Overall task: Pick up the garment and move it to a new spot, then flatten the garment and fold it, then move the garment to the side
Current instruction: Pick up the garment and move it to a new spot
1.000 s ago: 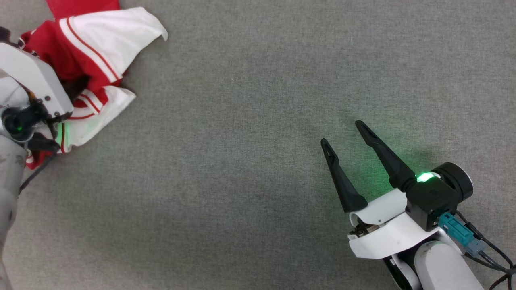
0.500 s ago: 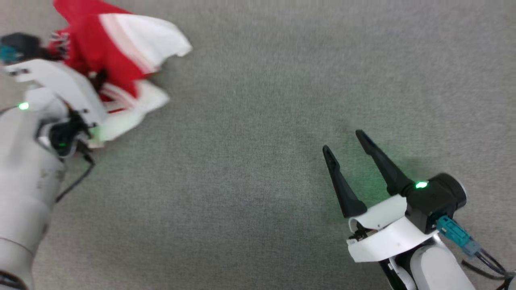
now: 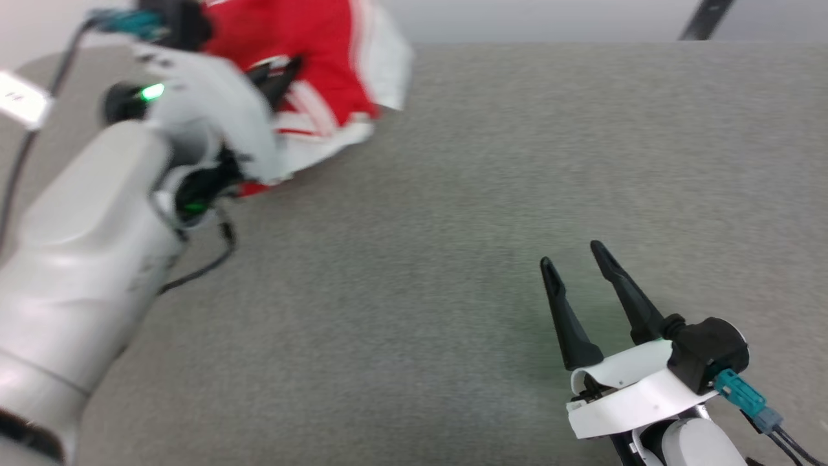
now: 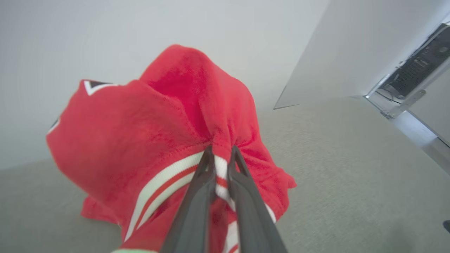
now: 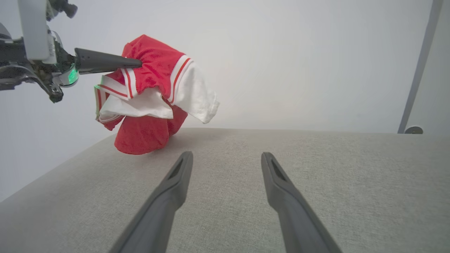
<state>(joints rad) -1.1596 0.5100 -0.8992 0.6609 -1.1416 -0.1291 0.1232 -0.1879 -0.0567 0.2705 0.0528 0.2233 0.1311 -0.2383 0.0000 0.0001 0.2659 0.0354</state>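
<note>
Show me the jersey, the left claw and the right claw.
jersey [image 5: 154, 68], right wrist view, red body cloth.
left claw [image 4: 222, 151], left wrist view, between tips pinching cloth.
right claw [image 5: 226, 154], right wrist view, between its open tips.

The bunched red garment [image 5: 154, 70] with white, stripe-trimmed sleeves hangs with its lowest folds near the grey surface [image 5: 316, 168].

Two long dark plastic fingers of the right gripper [image 5: 226, 154] rise from the bottom edge, spread well apart over a flat grey woven fabric surface [image 5: 334, 182]. At the upper left, the left gripper [image 5: 137, 63] points rightward, its dark fingers pinched together on a bunched red jersey garment [image 5: 154, 70] with white sleeves and striped trim. The garment hangs from that grip, and its lowest red fold is near the surface. A thin grey pole [image 5: 418, 66] slants at the right edge.
</note>
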